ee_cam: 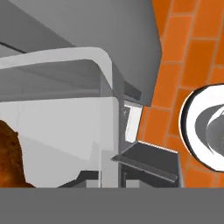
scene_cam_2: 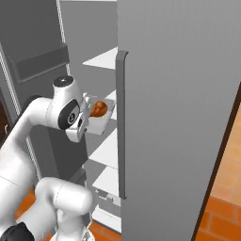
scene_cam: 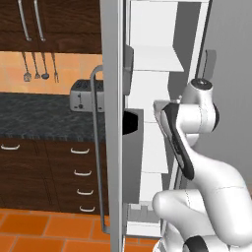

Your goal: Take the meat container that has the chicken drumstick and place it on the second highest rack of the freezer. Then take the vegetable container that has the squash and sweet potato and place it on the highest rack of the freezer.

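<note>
The meat container (scene_cam_2: pixel 102 123), a small white tray, hangs tilted inside the open freezer (scene_cam_2: pixel 179 94), and the chicken drumstick (scene_cam_2: pixel 98 109) lies in it. My gripper (scene_cam_2: pixel 88 116) is shut on the tray's near edge, its fingers hidden behind the hand. The tray is level with the second highest rack (scene_cam_2: pixel 111 96), just below the highest rack (scene_cam_2: pixel 102 59). In the hand view the drumstick (ee_cam: pixel 8 153) shows at the lower left behind the container's pale wall (ee_cam: pixel 65 127). The vegetable container, squash and sweet potato are out of view.
The freezer's right door (scene_cam_2: pixel 188 155) with its bar handle (scene_cam_2: pixel 121 127) stands close beside the tray. The left door (scene_cam: pixel 112 123) carries a bin (scene_cam_2: pixel 40 61). Lower white shelves (scene_cam_2: pixel 106 149) sit beneath. A toaster (scene_cam: pixel 86 95) stands on the dark counter (scene_cam: pixel 44 115).
</note>
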Robot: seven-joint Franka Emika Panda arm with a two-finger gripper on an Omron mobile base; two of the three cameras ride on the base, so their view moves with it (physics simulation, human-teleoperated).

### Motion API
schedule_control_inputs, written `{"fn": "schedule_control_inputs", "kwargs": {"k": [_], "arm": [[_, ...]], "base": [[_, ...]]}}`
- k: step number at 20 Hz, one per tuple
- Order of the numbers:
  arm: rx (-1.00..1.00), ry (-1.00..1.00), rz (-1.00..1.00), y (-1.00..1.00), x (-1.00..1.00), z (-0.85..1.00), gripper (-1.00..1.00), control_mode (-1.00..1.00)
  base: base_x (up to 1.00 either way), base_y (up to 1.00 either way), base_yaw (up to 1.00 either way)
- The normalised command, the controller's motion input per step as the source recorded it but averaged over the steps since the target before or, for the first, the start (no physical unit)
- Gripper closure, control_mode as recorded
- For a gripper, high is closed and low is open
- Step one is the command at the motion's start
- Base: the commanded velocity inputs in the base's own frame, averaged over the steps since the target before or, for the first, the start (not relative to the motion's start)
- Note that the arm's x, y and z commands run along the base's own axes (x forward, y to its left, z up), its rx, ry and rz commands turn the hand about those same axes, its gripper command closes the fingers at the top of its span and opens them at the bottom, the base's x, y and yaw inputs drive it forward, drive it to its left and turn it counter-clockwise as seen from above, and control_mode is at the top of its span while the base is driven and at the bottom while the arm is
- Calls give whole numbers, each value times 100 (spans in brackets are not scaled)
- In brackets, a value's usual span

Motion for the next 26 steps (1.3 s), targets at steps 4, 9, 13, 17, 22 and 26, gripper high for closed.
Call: {"fn": "schedule_control_inputs", "kwargs": {"k": [4,9,13,17,22,26], "arm": [[0,0,0,0,78,0,100,-100],[0,0,0,-2,74,-1,100,-100],[0,0,0,0,66,-14,100,-100],[0,0,0,0,64,-19,100,-100],[0,0,0,0,67,-19,100,-100],[-1,0,-3,0,52,-51,100,-100]], "base": [[0,0,0],[0,0,0],[0,0,0],[0,0,0],[0,0,0],[0,0,0]]}}
